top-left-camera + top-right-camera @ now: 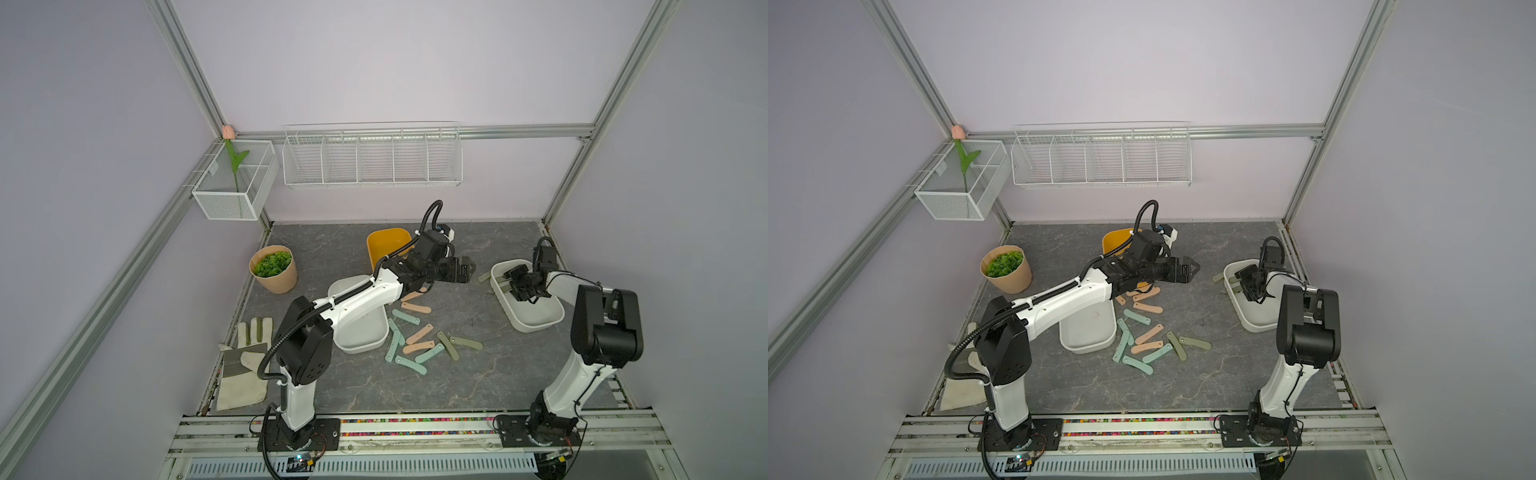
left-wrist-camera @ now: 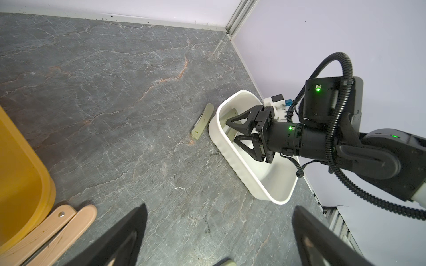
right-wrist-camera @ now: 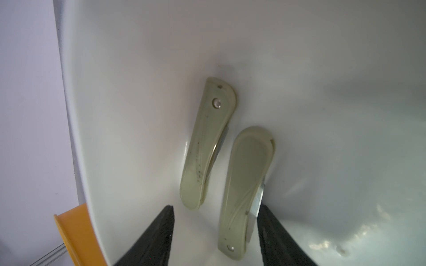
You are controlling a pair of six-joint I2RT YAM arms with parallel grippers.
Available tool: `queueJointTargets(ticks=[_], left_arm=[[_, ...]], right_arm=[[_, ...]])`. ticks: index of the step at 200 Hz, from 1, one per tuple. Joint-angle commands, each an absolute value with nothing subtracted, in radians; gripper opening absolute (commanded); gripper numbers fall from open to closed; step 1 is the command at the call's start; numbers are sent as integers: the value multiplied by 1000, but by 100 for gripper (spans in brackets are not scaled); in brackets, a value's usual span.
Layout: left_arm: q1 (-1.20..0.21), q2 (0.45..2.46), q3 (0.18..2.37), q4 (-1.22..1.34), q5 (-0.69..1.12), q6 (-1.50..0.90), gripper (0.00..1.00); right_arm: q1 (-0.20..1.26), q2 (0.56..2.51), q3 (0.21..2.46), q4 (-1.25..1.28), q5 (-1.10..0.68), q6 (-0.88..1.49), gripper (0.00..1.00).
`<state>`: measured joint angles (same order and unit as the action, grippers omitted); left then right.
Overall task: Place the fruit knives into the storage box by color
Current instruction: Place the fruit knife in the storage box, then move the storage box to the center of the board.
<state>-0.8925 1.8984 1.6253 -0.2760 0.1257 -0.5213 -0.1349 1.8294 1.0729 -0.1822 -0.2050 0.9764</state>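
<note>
Several fruit knives in peach [image 1: 417, 308], teal [image 1: 405, 316] and olive [image 1: 465, 343] lie scattered mid-table between two white storage boxes. My right gripper [image 3: 216, 208] is open inside the right white box [image 1: 540, 324]. One olive knife [image 3: 244, 184] lies flat on the box floor between its fingers, and another [image 3: 207, 142] rests just beyond. A further olive knife [image 2: 202, 124] lies on the table outside that box. My left gripper [image 1: 467, 269] hovers open and empty over bare table beside the yellow box [image 1: 386, 241]. Two peach knives [image 2: 69, 221] lie against the yellow box.
The left arm reaches across the left white box [image 1: 361, 340]. A potted plant [image 1: 274, 270] stands at the back left, and a work glove [image 1: 245, 361] lies at the left edge. A wire rack [image 1: 372, 156] and a mesh basket [image 1: 235, 178] hang on the walls.
</note>
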Motion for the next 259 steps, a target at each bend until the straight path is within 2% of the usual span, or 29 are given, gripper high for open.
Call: queueJointTargets(ticks=[1,68,110,163,259], left_arm=[[-896,1898,1646,-295,122,-511,99],[-896,1761,1501,-264,58,-533,99],[-896,1603,1322,-242,-27,-548,99],[-896,1448,1178,-250,-89,-551,99],[-891,1353,1103,-264,-114,-527,99]], right_arm=[[-130,1824,1080,-205,-227,983,61],[-110,1557,1045,-346,-212,823,61],[11,1449,1055,-442,-158,721,63],[142,1520,1080,-466,-80,713,66],[146,1691,1186,-516,48,690,66]])
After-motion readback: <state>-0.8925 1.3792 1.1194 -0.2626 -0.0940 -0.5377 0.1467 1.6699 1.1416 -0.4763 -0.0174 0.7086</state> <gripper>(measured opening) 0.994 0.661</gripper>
